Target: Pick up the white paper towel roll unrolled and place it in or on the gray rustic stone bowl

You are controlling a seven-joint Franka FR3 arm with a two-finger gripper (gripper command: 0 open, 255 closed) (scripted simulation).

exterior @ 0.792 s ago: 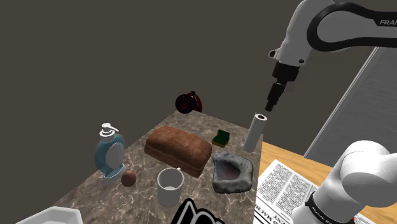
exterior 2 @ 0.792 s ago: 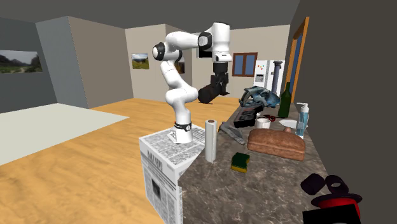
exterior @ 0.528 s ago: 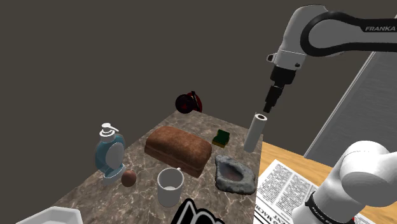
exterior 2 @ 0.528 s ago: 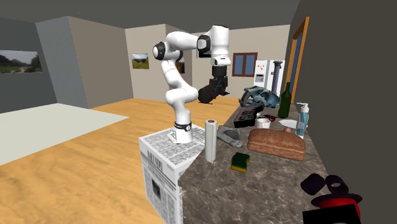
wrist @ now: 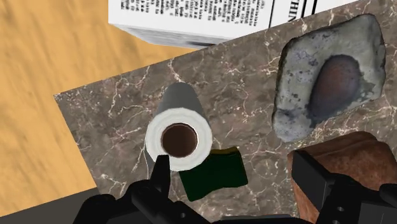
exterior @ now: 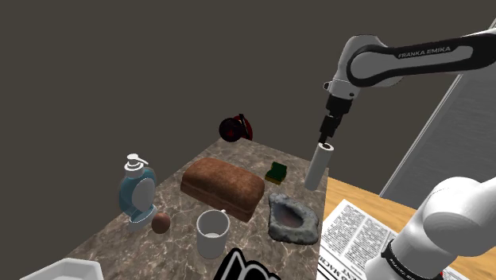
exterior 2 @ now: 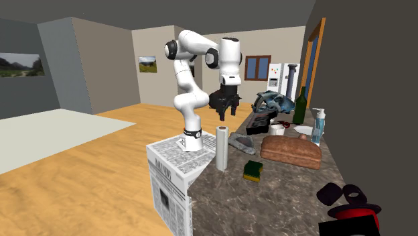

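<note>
Nearest in the shoulder view is the box-shaped stand printed like a newspaper [exterior: 358, 235], at the lower right. Beside it begins the brown marble-patterned counter [exterior: 256, 237]. On the near part of the counter stand a plain white mug [exterior: 213, 233], a small brown ball [exterior: 161, 223] and a blue and white soap dispenser [exterior: 137, 193]. To the right of the mug in this view, close to the stand, lies the grey rough stone bowl [exterior: 293, 219], which has a shallow dark hollow. Behind the mug is a long brown bread loaf [exterior: 222, 185], and behind the bowl is a small green sponge [exterior: 277, 171].

Just beside the sponge, near the counter's corner next to the stand and the wooden floor [wrist: 38, 95], the white paper towel roll [exterior: 319, 165] stands upright, apart from the bowl. The black two-finger gripper [wrist: 232, 175] hangs directly over the roll and points down. In the wrist view its fingers [wrist: 160, 168] stand wide apart and clasp nothing. One fingertip is over the rim of the roll's top end, where the brown core shows from above, and the other is over the loaf. Whether that fingertip touches the roll I cannot tell.

Farthest, at the back end of the counter, lies a dark red and black object [exterior: 235, 127] before a dark wall [exterior: 119, 64].
</note>
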